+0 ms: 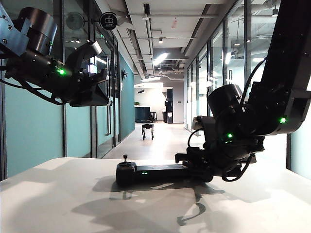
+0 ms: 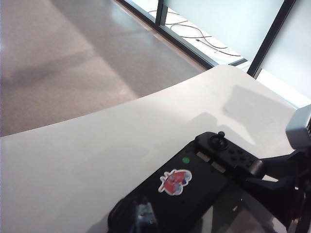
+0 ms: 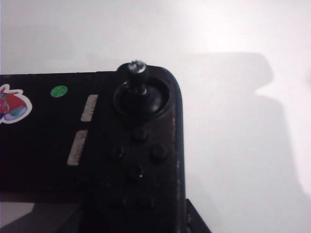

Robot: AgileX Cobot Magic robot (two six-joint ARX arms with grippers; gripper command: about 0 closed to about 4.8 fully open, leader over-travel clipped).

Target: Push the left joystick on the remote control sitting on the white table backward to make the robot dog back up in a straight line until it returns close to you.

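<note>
The black remote control [image 1: 150, 173] lies on the white table [image 1: 58, 204], its green lights facing me. The left joystick [image 1: 125, 159] stands on its left end, untouched. My right gripper [image 1: 188, 164] is shut on the right end. In the right wrist view one finger [image 3: 195, 219] lies against the body by the other joystick [image 3: 137, 68]. My left gripper [image 1: 104, 98] hangs high above the left end, fingertips together and holding nothing. In its wrist view it shows as a blurred tip [image 2: 144, 216]. The robot dog [image 1: 147, 131] stands far down the corridor.
Glass walls line both sides of the corridor [image 1: 160, 145] past the table's rounded far edge [image 1: 73, 160]. Cables [image 2: 194, 36] lie on the floor by a window. The controller carries a red sticker [image 2: 175, 181].
</note>
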